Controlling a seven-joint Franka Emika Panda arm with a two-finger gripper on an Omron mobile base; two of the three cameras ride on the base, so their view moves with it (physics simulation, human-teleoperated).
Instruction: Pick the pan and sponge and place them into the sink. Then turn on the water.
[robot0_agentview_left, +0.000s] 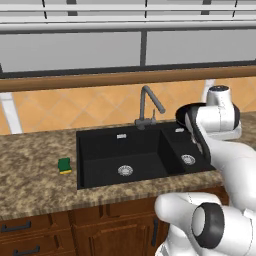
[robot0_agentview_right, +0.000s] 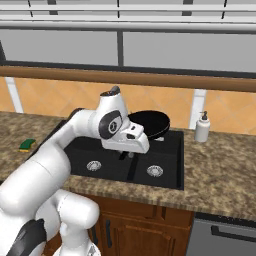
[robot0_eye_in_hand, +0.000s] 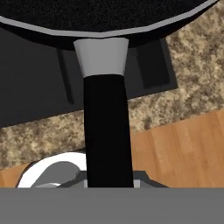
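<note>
Black and thin, the pan's handle (robot0_eye_in_hand: 108, 131) ran straight up the middle of the hand view from between the jaws, which were pressed shut on it, to a grey collar where it met the rim of the pan (robot0_eye_in_hand: 105, 17). Beneath it in that view lay speckled granite counter (robot0_eye_in_hand: 192, 83), a strip of wood-coloured floor or cabinet front, and the dark edge of the sink.

From the right base view, the gripper (robot0_agentview_right: 131, 150) hung just above the divider between the two basins, mostly hidden by the white wrist, and the pan (robot0_agentview_right: 150, 122) was held in the air, tilted, over the back of the smaller basin of the sink (robot0_agentview_right: 172, 165). From the left base view only a dark arc of the pan (robot0_agentview_left: 183, 114) showed past the arm's white wrist, above the right end of the sink (robot0_agentview_left: 100, 150).

The sponge (robot0_agentview_left: 64, 165) lay green side up on the counter (robot0_agentview_left: 35, 165) just to the left of the large basin, well apart from the pan; in the right base view it sat at the far left edge (robot0_agentview_right: 27, 145). Each basin showed a round metal drain (robot0_agentview_left: 125, 170).

Further back, the dark grey gooseneck faucet (robot0_agentview_left: 148, 102) stood behind the sink with no stream under its spout. A white soap dispenser (robot0_agentview_right: 202, 128) stood on the counter to the right of the sink, in front of the orange tiled wall (robot0_agentview_left: 75, 110).
</note>
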